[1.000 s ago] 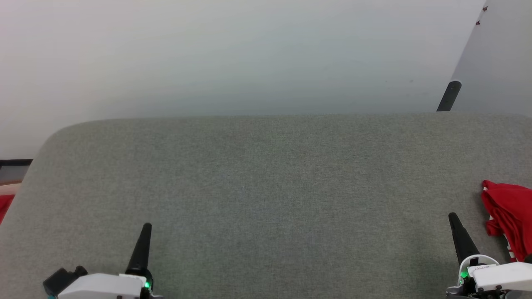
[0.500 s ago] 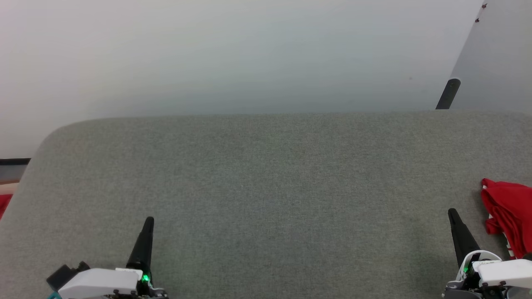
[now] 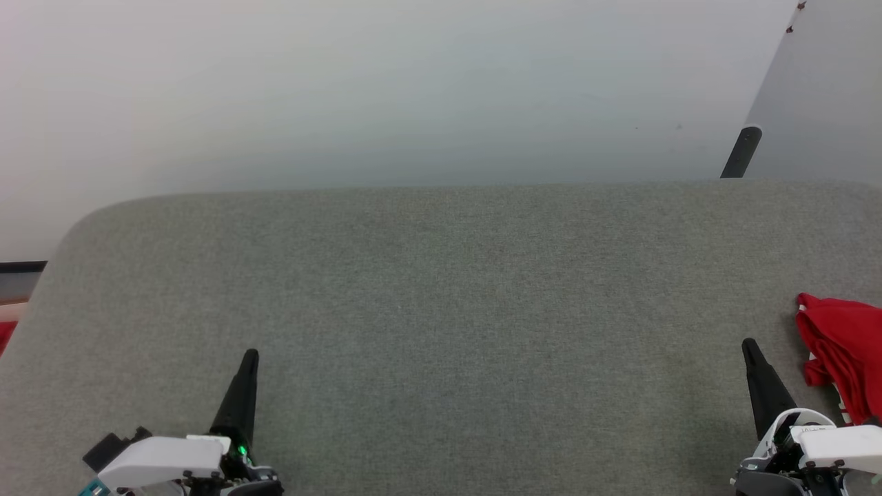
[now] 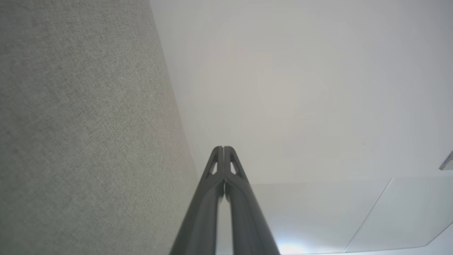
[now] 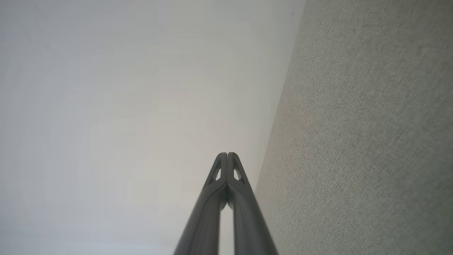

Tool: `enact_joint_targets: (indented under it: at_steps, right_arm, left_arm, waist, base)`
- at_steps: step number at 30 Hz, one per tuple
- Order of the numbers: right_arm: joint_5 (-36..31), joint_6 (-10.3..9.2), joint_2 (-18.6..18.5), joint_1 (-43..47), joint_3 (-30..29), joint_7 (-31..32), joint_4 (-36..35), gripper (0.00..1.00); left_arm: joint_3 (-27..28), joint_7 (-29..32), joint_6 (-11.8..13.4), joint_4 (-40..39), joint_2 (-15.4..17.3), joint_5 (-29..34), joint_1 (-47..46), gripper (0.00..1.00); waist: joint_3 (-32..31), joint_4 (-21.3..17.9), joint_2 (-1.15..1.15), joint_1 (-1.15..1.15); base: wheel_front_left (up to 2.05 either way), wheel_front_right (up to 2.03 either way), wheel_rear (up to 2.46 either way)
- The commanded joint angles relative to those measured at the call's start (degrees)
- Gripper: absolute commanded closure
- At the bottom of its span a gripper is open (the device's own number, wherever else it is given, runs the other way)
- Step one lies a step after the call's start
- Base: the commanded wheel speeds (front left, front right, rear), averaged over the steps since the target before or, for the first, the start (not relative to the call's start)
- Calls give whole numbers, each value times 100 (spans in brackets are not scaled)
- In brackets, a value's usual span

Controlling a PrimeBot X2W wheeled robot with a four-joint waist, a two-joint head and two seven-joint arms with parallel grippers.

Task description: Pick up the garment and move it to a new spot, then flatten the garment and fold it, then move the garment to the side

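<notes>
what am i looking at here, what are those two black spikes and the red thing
Three camera views from a two-armed robot. The wide picture is from its head, looking down at a grey fabric surface. The black spikes are its left gripper and right gripper, each two long fingers pressed shut, holding nothing. The other two pictures come from wrist cameras looking along those closed fingers. The red thing is a crumpled garment lying at the right edge, near the right gripper but untouched.

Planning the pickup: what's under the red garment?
The garment lies bunched on the grey fabric surface. Whatever its folds cover is hidden, and the picture's right edge cuts it off.
</notes>
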Motion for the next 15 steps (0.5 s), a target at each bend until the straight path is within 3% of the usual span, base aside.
enact_joint_targets:
  at_steps: [1,15]
  right_arm:
    - [92,2,14,-82,-16,11,1,100]
    - [366,2,38,-106,-30,61,43,100]
  left_arm:
    - [23,38,-52,5,-14,-75,-84,100]
    - [38,118,-50,50,-35,-362,-157,100]
  waist:
    - [2,-1,0,0]
    - [25,-16,0,0]
  base:
    - [0,0,0]
    - [0,0,0]
